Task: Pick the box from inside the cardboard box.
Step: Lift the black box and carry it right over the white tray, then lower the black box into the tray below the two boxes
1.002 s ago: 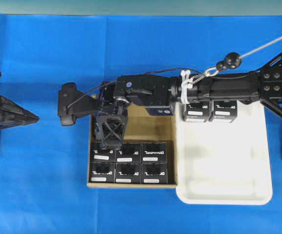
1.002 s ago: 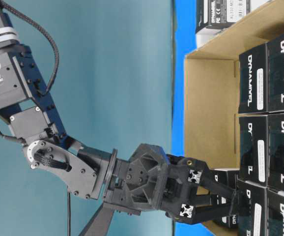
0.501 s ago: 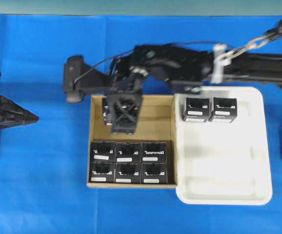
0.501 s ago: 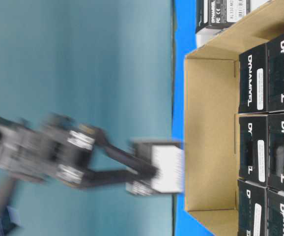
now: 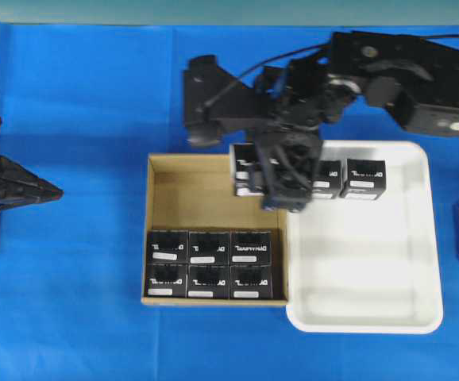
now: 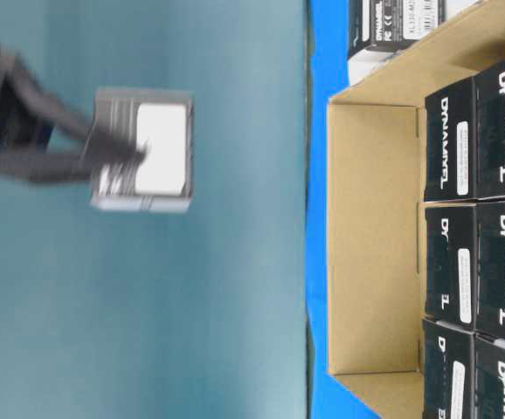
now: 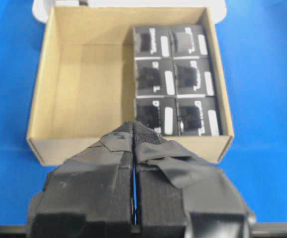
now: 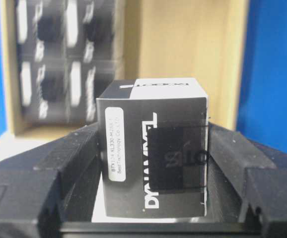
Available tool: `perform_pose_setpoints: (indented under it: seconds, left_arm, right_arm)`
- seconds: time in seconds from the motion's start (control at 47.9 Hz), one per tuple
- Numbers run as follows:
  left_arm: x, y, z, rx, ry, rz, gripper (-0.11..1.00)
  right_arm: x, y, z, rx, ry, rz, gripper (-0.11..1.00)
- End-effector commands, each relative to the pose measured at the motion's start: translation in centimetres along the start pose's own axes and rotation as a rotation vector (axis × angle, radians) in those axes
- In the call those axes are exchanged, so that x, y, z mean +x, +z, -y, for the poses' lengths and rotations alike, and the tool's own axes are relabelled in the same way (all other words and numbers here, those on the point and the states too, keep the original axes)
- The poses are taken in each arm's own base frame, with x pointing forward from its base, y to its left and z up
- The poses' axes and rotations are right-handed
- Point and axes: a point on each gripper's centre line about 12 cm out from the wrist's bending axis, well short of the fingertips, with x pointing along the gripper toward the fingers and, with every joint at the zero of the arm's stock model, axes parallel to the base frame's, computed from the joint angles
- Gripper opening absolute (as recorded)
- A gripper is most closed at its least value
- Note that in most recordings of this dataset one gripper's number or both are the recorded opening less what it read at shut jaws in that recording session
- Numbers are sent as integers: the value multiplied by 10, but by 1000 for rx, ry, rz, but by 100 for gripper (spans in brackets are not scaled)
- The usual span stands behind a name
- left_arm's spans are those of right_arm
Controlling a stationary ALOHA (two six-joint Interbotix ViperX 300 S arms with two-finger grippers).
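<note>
Left gripper (image 7: 133,134): pads pressed together, parked well left of the cardboard box (image 5: 156,230). Carton: six black boxes (image 5: 210,264) fill the near two rows, touching its edges; far row bare. Right gripper (image 5: 281,178): pinching the box (image 8: 153,153), held above the carton's far-right corner, beside the white tray (image 5: 364,317) w/ two boxes.
</note>
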Motion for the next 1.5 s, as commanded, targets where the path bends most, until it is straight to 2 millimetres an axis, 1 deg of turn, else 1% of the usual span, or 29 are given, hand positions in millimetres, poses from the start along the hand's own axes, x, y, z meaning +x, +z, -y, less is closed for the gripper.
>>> perform_pose_setpoints:
  seconds: [0.0, 0.271, 0.501, 0.647, 0.814, 1.023, 1.189, 1.315, 1.482]
  left_arm:
    - [-1, 11, 0, -1, -2, 23, -5]
    - [-1, 11, 0, -1, -2, 23, -5]
    - [-1, 10, 0, 0, -1, 21, -5]
    - [-1, 10, 0, 0, -1, 21, -5]
    - [-1, 10, 0, -1, -2, 21, -5]
    - [-1, 11, 0, -1, -2, 25, -5]
    - [-1, 11, 0, 0, -1, 25, -5]
    - [-1, 10, 0, -1, -2, 23, -5]
    - [-1, 11, 0, 0, -1, 25, -5]
  right_arm:
    - [-2, -13, -4, 18, 6, -3, 65]
    - [2, -49, -8, 64, -1, -2, 65]
    - [15, -86, -10, 81, -9, 1, 65]
    - [34, -105, -11, 92, -13, -8, 63]
    - [60, -119, -12, 91, -25, 13, 63]
    - [86, -139, -13, 86, -35, 5, 63]
    - [100, -145, -17, 73, -37, 10, 63]
    - [109, -142, -18, 64, -40, 21, 63]
    - [118, -140, -15, 71, -46, 24, 63]
